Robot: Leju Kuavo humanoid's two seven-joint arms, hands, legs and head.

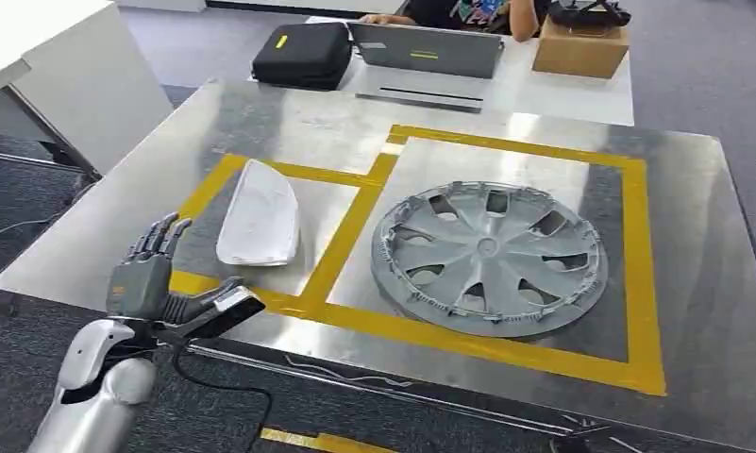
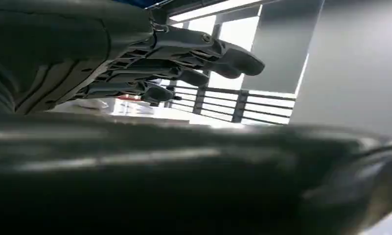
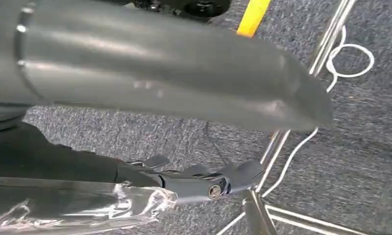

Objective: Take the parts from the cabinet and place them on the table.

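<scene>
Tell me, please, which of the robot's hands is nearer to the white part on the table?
The left. The left hand hovers at the table's near edge, just short of the white part. The right hand hangs low over the carpet, beside the table's legs.

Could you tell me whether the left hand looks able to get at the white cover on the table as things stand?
Probably yes: the left hand hovers open at the table's near edge, nothing between it and the white cover.

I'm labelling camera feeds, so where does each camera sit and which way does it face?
Head view: high on the body, facing forward and down at the table and wheel cover; left hand low left.
Left wrist view: behind the left hand, facing windows.
Right wrist view: behind the right hand, facing carpet.
The first two share the left hand.
</scene>
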